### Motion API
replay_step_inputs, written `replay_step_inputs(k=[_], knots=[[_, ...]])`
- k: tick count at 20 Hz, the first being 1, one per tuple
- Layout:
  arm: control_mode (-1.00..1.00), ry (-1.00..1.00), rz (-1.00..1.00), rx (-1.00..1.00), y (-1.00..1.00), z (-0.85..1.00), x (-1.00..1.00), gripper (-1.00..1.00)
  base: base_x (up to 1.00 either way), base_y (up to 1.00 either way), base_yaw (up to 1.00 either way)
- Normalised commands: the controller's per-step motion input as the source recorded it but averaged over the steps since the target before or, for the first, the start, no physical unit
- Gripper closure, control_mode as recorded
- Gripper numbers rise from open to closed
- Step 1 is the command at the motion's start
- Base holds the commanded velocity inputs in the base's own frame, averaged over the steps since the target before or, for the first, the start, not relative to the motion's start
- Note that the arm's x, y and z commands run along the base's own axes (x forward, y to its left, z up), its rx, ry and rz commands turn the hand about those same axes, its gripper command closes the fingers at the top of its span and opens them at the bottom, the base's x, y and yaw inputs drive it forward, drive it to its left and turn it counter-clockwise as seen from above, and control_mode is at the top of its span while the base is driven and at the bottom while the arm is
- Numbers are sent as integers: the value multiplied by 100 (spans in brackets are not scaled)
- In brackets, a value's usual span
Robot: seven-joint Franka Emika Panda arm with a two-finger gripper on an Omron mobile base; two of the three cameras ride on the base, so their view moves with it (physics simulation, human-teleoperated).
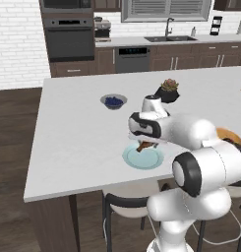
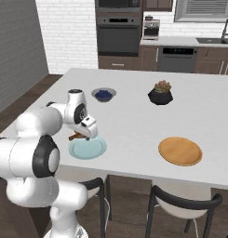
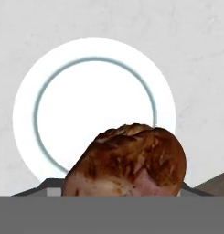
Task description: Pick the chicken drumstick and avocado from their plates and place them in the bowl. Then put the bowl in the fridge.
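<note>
- Right now, in the left base view, my tool (image 1: pixel 145 141) sits just above the light-blue plate (image 1: pixel 143 158) near the front edge of the worktop (image 1: pixel 77 133), with the chicken drumstick (image 1: pixel 143 146) showing as a brown lump under the hand. I cannot see the fingers here, so from this side I cannot tell how they stand. The blueberry bowl (image 1: pixel 113 101) and plant pot (image 1: pixel 167 92) stand well apart, further back.
- From the right base view, the drumstick (image 2: pixel 76 135) pokes out beneath the hand, seemingly lifted just clear of the plate (image 2: pixel 88 148). The tan-orange plate (image 2: pixel 180 150) lies well to the right, apparently bare.
- Through the hand view, the drumstick (image 3: pixel 127 162) fills the lower middle, right at the tool, its thick end facing the camera; the plate (image 3: pixel 26 114) lies beyond it, otherwise bare. I judge the tool closed on the meat.
- My worry: the piece is rounded and tapered, so an off-centre pinch could let it pivot or slip out during a swing, dropping it onto the worktop or over the near edge.
</note>
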Motion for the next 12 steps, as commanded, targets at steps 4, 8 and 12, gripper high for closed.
replay_step_inputs(k=[4,8,12], knots=[[-100,-4,0,0,0,100,-84,100,0,0,0],[-100,-1,-2,0,0,100,-90,100,0,0,0],[-100,-1,-4,0,0,100,-96,100,0,0,0]])
